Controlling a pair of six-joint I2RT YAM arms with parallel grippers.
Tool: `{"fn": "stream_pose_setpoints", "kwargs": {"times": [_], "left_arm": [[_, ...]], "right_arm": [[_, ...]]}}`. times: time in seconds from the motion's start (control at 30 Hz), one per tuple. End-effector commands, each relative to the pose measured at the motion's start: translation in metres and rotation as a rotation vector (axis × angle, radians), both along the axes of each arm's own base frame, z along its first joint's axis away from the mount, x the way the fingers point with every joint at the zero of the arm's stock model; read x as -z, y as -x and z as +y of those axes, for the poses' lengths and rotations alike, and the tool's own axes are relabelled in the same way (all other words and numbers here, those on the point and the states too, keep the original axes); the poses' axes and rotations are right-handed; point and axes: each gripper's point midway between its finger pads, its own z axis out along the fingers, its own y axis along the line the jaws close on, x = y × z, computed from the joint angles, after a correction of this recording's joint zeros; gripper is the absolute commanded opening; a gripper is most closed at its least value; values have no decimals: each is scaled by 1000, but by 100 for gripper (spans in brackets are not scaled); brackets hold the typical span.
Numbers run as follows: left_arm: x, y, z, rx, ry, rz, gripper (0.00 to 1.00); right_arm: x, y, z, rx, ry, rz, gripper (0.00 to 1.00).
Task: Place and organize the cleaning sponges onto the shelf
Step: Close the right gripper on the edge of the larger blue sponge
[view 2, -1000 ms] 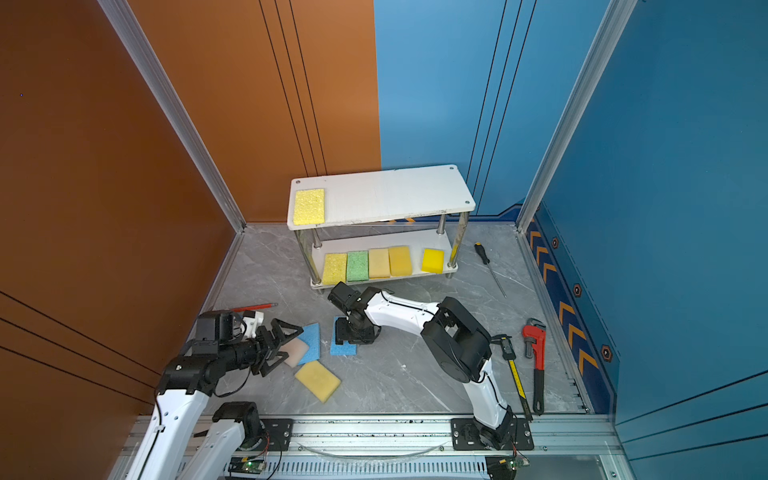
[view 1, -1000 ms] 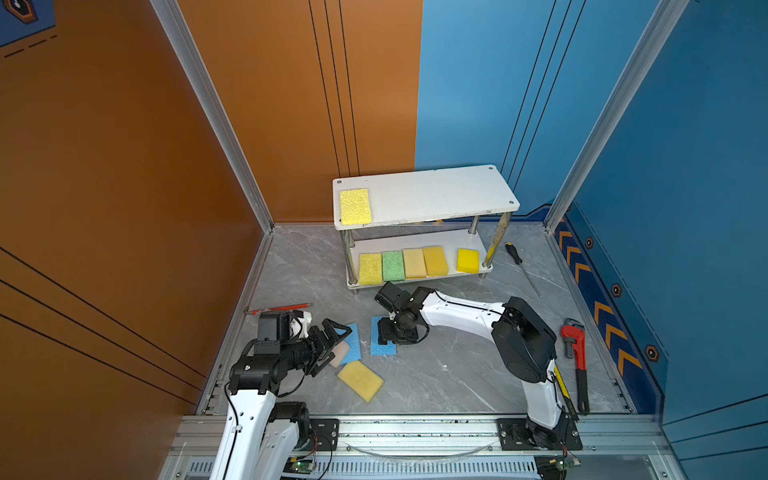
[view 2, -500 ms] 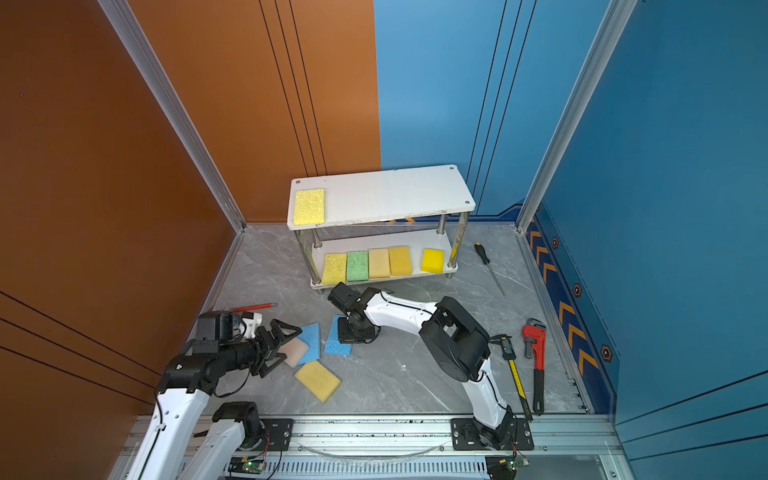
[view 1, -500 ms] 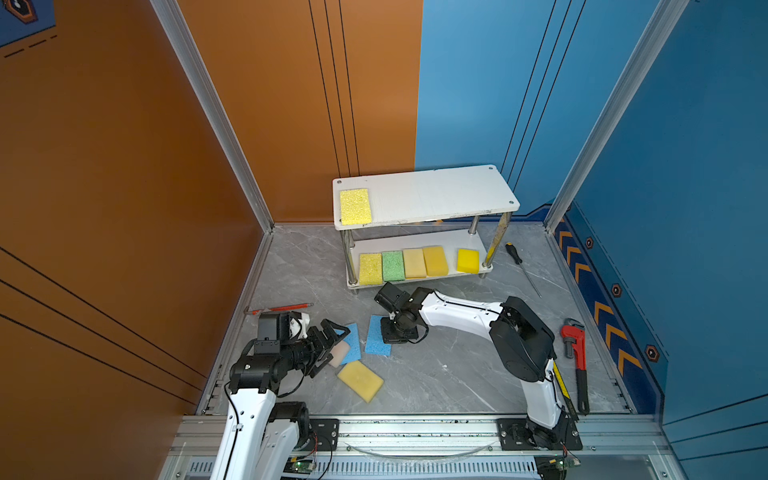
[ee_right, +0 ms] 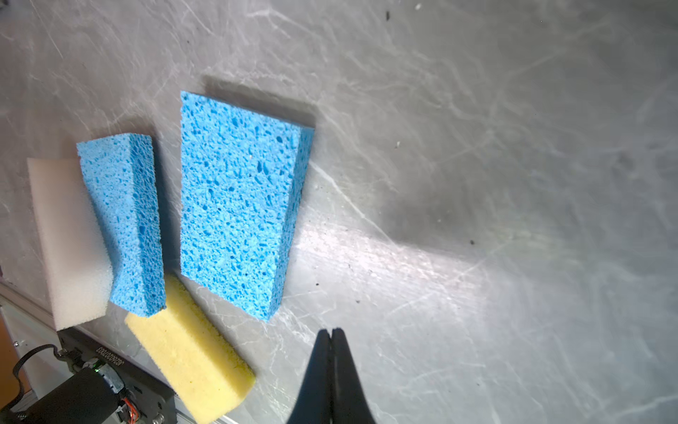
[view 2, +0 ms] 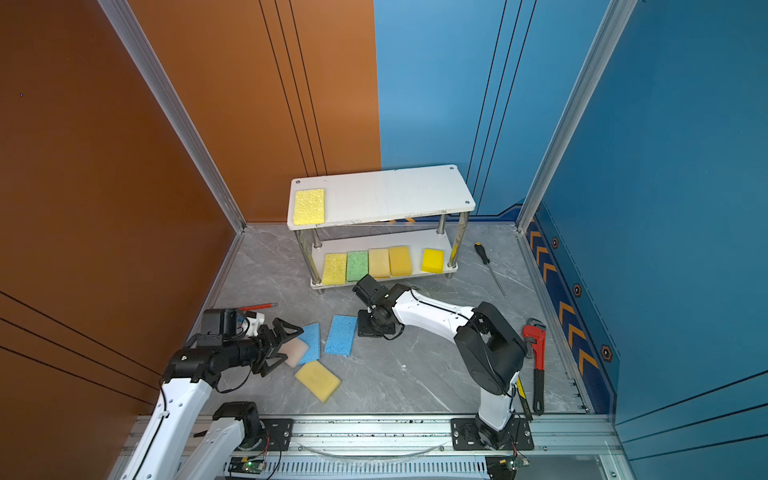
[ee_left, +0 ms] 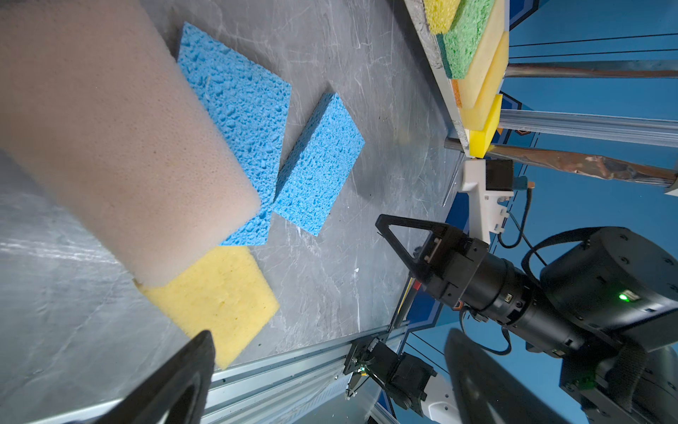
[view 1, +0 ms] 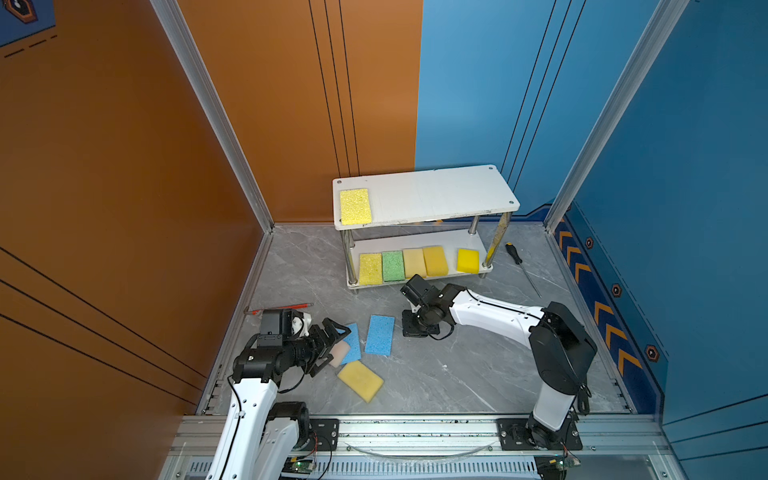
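The job looks a little past halfway. The shelf (view 1: 436,195) stands in the upper middle of both top views. A lone yellow sponge (view 1: 355,206) sits at the left end of its top board, and a row of five sponges (view 1: 414,262) lines the lower board. Four more lie on the worktop (view 1: 449,374) at lower centre: a blue sponge (view 1: 380,335), a second blue sponge (view 1: 352,343) just left of it, a pinkish sponge (view 1: 338,354) touching that one's left edge, and a pale yellow sponge (view 1: 360,380) below them.

The step in hand looks like a pick-up. The left pincer (view 1: 332,349) is spread wide with nothing between its fingers; the pinkish sponge lies on the worktop, off to one side beyond them. The right pincer (ee_right: 332,341) is pressed together on nothing, just right of the blue sponge. Next, I judge, the right must go to the blue sponge beside it while the left waits, open. The right needs to open before it can take anything.

The worktop is grey, veined and glossy. An orange wall (view 1: 124,166) and a blue wall (view 1: 706,166) enclose it. A screwdriver (view 1: 515,254) and a wrench (view 2: 536,357) lie at the right.
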Motion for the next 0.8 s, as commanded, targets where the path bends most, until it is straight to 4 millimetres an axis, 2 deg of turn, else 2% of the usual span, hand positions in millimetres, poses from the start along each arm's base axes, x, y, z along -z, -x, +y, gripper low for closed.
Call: {"fn": "stream_pose_setpoints", "kwargs": {"times": [0.0, 0.17, 0.23, 0.4, 0.57, 0.77], "left_arm": [[-17, -12, -4, 32, 1, -76, 98], [-15, -14, -2, 16, -11, -81, 98], [-14, -14, 0, 1, -15, -80, 98], [-15, -13, 0, -17, -10, -82, 98], [-13, -11, 0, -22, -2, -75, 98], [-13, -11, 1, -20, -3, -78, 98]], "right_arm": [[-16, 0, -3, -40, -65, -10, 0], [-17, -4, -11, -33, -97, 19, 1], [-16, -3, -3, -62, -113, 30, 19], [-3, 4, 30, -143, -133, 60, 44], [12, 4, 50, -160, -119, 71, 46], [26, 4, 63, -163, -104, 91, 46]]}}
